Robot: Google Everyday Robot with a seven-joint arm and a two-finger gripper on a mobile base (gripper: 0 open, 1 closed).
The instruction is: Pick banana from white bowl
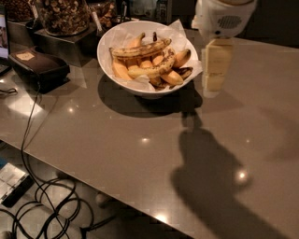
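Grey-brown tabletop (140,158) fills most of the view, its near edge running across the lower left. Below that edge, black cables (51,205) lie coiled on the floor beside a flat light-and-dark device (11,184). On the near half of the surface falls the arm's broad dark shadow (210,186).

Further back stands the white bowl (105,44), lined with crumpled white paper (180,30) that projects over its rim. The banana (152,70), dull yellow with small brown speckles, lies curved across the middle of the bowl on top of the other fruit. Behind it rests a longer banana (140,49) heavily streaked brown. Smooth orange-yellow bananas (120,70) lie around and under both.

The gripper (214,86) hangs pointing down just beside the bowl's right rim, outside the bowl and apart from the banana. Whether it is open or closed cannot be told. Its white housing (224,16) sits above.

At the far left, a black box (39,65) rests on the table. Behind it, a jar of nuts (60,14) stands on a metal stand (70,44).
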